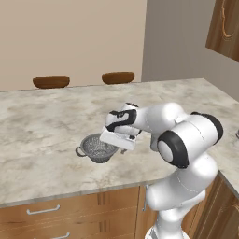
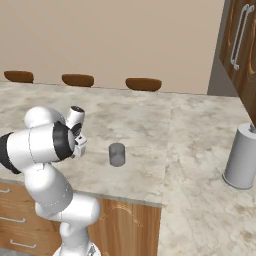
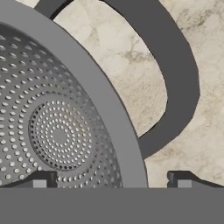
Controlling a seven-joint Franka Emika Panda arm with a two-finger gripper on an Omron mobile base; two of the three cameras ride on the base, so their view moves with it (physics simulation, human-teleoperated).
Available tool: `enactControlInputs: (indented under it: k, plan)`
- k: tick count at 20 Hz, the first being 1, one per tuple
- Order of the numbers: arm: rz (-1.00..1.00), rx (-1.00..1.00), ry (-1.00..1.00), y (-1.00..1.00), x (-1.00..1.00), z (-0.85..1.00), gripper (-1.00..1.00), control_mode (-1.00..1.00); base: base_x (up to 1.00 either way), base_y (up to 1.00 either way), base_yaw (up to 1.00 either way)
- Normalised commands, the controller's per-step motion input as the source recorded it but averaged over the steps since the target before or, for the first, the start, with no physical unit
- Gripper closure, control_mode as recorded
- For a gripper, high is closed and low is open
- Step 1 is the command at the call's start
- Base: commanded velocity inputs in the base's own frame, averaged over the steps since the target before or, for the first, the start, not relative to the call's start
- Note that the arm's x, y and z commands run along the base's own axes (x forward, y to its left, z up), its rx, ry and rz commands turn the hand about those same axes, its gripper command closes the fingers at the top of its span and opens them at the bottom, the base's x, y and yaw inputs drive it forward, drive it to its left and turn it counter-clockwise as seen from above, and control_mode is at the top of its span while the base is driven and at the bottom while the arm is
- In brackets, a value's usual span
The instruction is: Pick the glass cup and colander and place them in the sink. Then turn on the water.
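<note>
Nearest the front edge of the counter (image 1: 42, 121), the colander (image 1: 97, 148) stands upright with the pincer (image 3: 111, 180) directly above its rim, jaws fully apart, one fingertip (image 3: 40, 179) over the perforated bowl and the other outside the rim beside a loop handle (image 3: 175, 83); nothing is clamped, and contact with the rim cannot be confirmed. Further along the same front edge, well apart from the colander, the glass cup (image 2: 117, 154) stands upright and untouched. Judged from this layout, the task is at its beginning: neither item is lifted, so both placements in the sink and the water step remain.
</note>
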Motion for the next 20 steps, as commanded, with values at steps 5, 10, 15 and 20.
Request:
enactControlInputs:
  k: [5, 10, 15, 20]
  plan:
    - [0.0, 0.0, 0.0, 0.03, 0.0, -0.16, -1.0, -1.0, 0.0, 0.0, 0.0]
    - [0.0, 0.0, 0.0, 0.05, 0.0, -0.05, 1.0, -1.0, 0.0, 0.0, 0.0]
    - [0.0, 0.0, 0.0, 0.0, 0.0, 0.0, 1.0, -1.0, 0.0, 0.0, 0.0]
    - [-0.03, 0.0, -0.02, 0.0, -0.17, 0.01, 1.0, -1.0, 0.0, 0.0, 0.0]
